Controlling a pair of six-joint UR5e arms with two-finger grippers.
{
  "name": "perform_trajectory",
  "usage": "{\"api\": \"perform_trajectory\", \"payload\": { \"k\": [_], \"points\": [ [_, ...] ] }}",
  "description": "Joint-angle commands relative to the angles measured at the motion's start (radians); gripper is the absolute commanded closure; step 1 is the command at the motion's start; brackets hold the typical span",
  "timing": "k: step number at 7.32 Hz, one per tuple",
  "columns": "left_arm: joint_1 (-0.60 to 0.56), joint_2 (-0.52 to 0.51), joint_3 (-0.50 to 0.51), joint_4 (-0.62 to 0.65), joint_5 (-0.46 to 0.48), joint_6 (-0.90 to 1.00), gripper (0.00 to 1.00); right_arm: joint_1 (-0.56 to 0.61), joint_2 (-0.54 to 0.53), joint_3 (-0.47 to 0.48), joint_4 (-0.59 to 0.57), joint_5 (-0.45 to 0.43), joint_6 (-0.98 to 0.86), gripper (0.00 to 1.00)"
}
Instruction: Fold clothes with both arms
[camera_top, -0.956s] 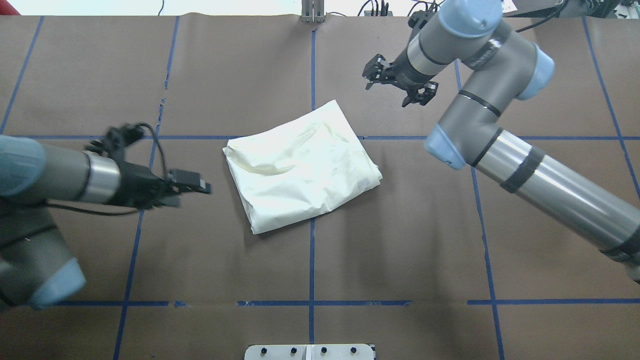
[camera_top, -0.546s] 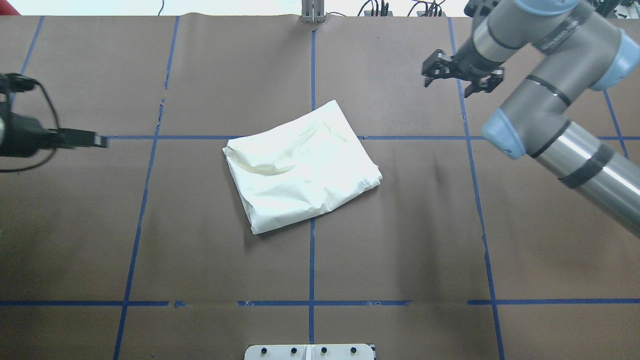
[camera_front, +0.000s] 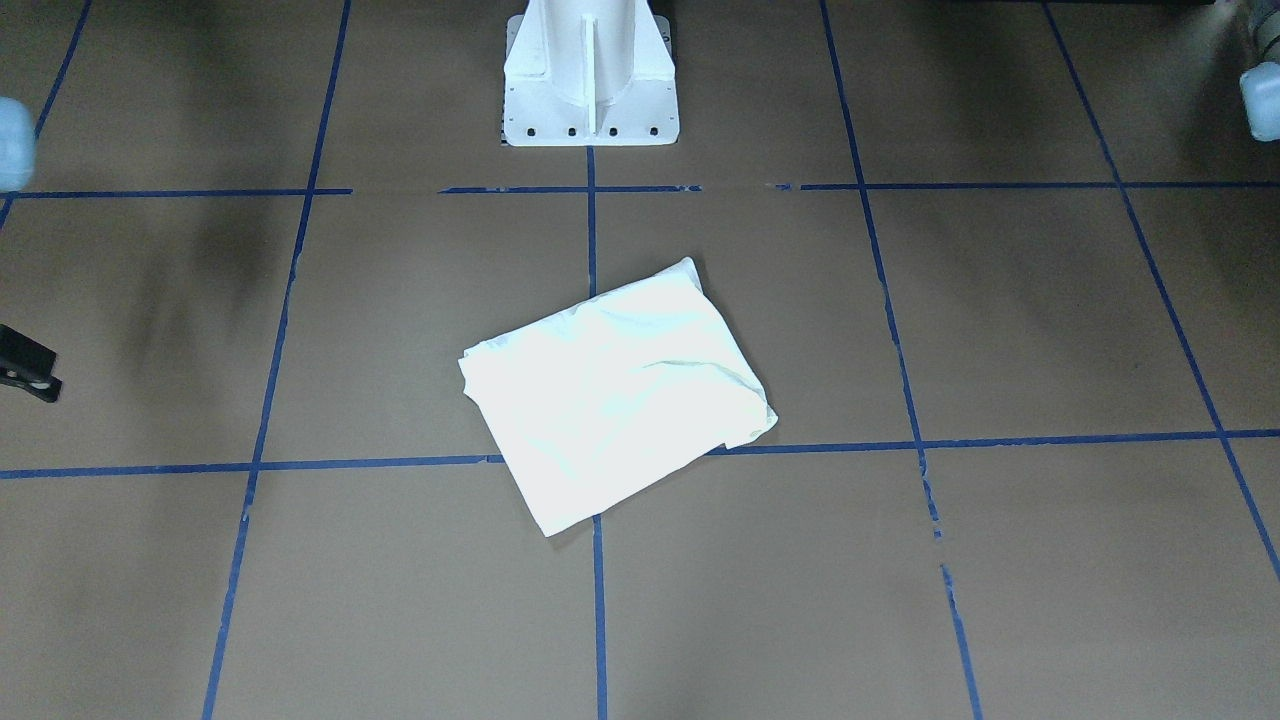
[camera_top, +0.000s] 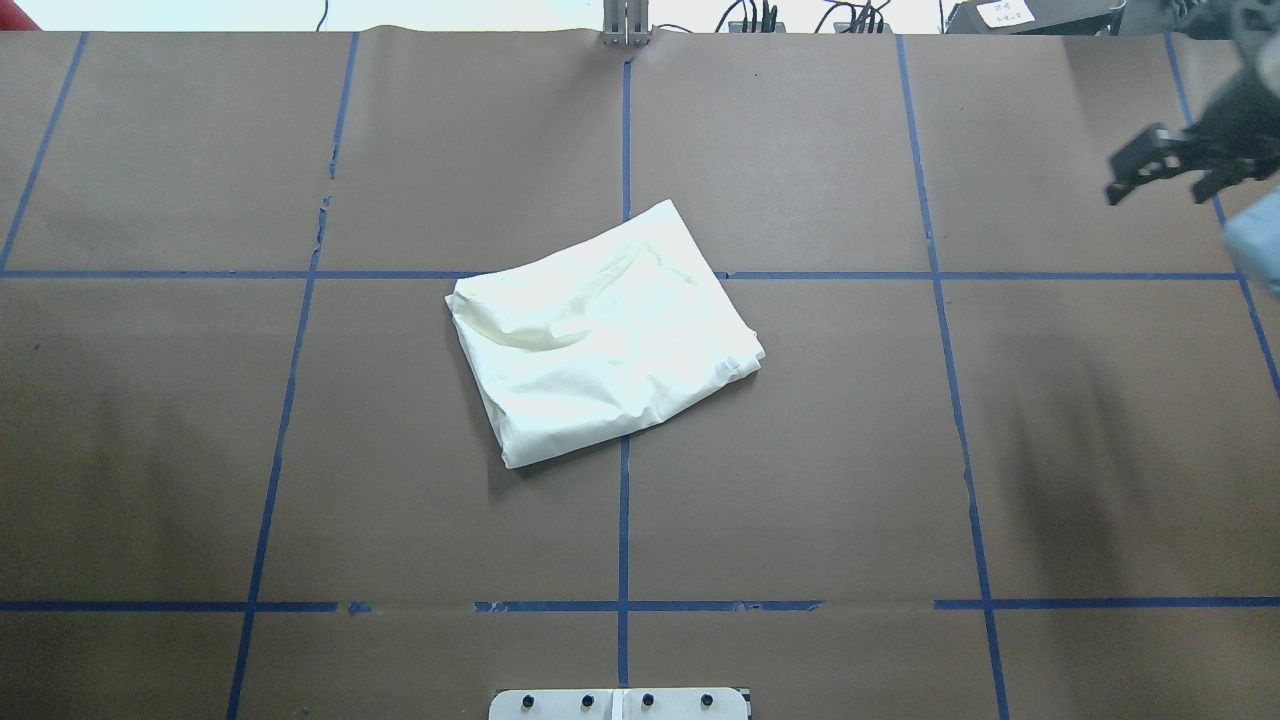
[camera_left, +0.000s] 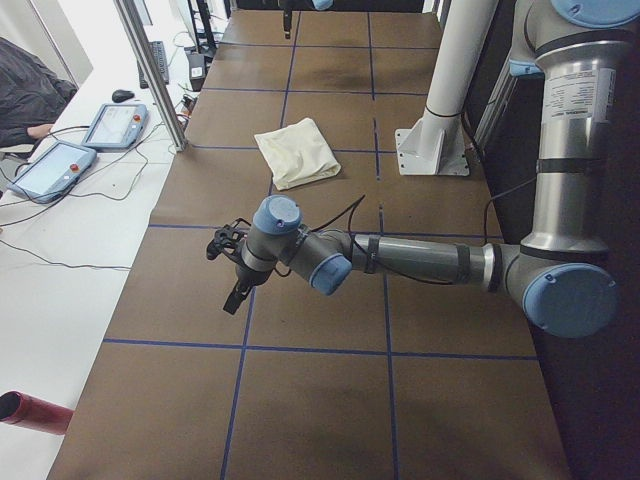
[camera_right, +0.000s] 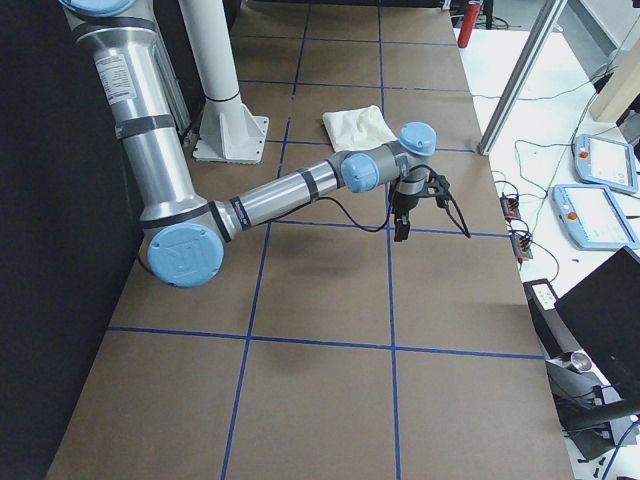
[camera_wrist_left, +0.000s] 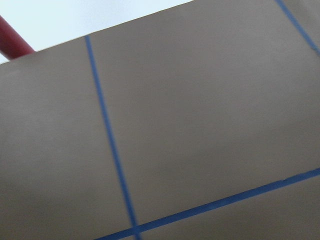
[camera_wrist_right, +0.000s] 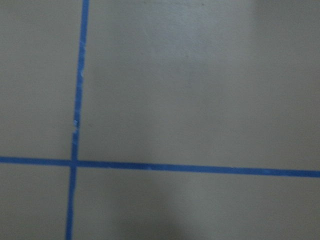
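Overhead exterior shows the cream-white T-shirt (camera_top: 600, 335) lying as a folded, roughly rectangular bundle at the middle of the brown-papered table (camera_top: 800, 500). Its plain side is up, no print is visible, and it sits skewed against the blue tape lines (camera_top: 623, 540). A soft ridge runs across its upper half. One corner, toward the robot's right, sticks out as a small loose flap. Nothing touches the shirt.

The right gripper (camera_top: 1170, 178) hangs at the far right edge of that view, well apart from the shirt. It is empty, and its jaws seem parted, though the picture is blurred there. The left gripper (camera_left: 233, 290) appears only in the exterior left view, over bare table and well apart from the shirt. It is parted. The right wrist camera sees only paper and tape; the left also sees a red object and a white surface past the paper's edge.

By my judgement the folding is done or nearly so, with the arms out at the ends of the table. The risks lie in the bundle itself:
- The ridge suggests trapped slack, so the layers may relax and spring open.
- The loose flap could catch a finger on any pass over it and drag the stack undone.
- A further pinch might take only the top layer, peeling it rather than folding the whole.
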Motion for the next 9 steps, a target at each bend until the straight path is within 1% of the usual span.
{"api": "perform_trajectory", "payload": {
  "k": [1, 2, 3, 4, 5, 6, 8, 9],
  "points": [
    [-0.107, -0.046, -0.054, 0.338, -0.041, 0.29, 0.0, 0.125, -0.152, 0.014, -0.007, 0.084, -0.215, 0.0],
    [-0.109, -0.022, -0.09, 0.352, -0.12, 0.296, 0.0, 0.132, -0.197, 0.03, 0.005, 0.08, -0.214, 0.0],
    [-0.107, 0.025, -0.098, 0.328, -0.171, 0.322, 0.0, 0.13, -0.204, 0.029, 0.005, 0.08, -0.213, 0.0],
    [-0.095, 0.023, -0.006, 0.244, -0.128, 0.333, 0.0, 0.126, -0.193, 0.026, 0.005, 0.062, -0.216, 0.0],
    [-0.096, -0.023, 0.095, 0.242, -0.127, 0.325, 0.0, 0.127, -0.194, 0.012, 0.004, 0.065, -0.21, 0.0],
    [-0.096, -0.037, 0.115, 0.272, -0.13, 0.322, 0.0, 0.129, -0.199, 0.006, 0.001, 0.069, -0.204, 0.0],
    [-0.095, -0.037, 0.09, 0.274, -0.136, 0.15, 0.0, 0.141, -0.233, 0.011, 0.002, 0.075, -0.204, 0.0],
    [-0.095, -0.036, 0.086, 0.274, -0.139, 0.14, 0.0, 0.156, -0.251, 0.012, 0.002, 0.074, -0.204, 0.0]
  ]
}}
